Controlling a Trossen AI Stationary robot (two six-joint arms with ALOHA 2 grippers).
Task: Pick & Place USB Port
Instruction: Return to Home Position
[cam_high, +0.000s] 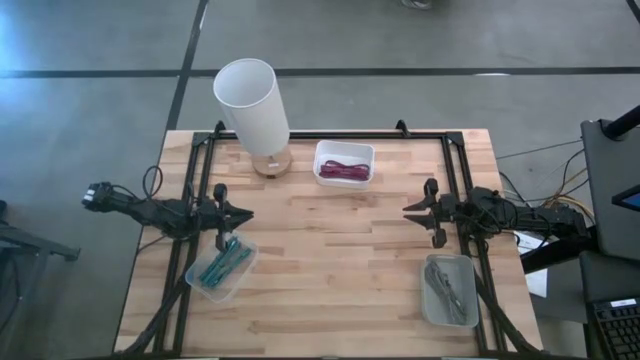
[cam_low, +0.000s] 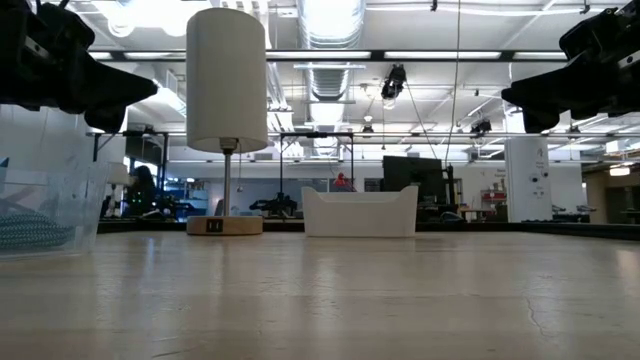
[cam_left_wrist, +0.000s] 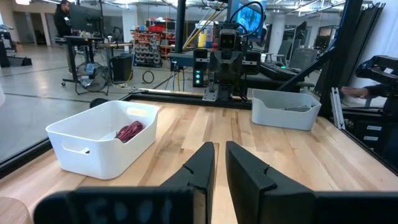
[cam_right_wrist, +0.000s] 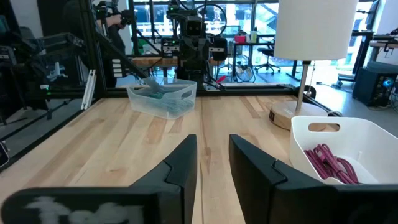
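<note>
Bare wooden counter (cam_low: 330, 300) in front; both arms wait at its sides, left gripper (cam_high: 243, 214) and right gripper (cam_high: 408, 210) empty, jaws slightly parted, ready to pick.

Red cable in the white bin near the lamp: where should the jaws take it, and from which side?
Come straight down from above. The red cable lies coiled low inside the white bin, whose walls block any side approach. Grip across the middle of the bundle, where the strands bunch thickest, probably with the right gripper, which is clearly nearer.
</note>
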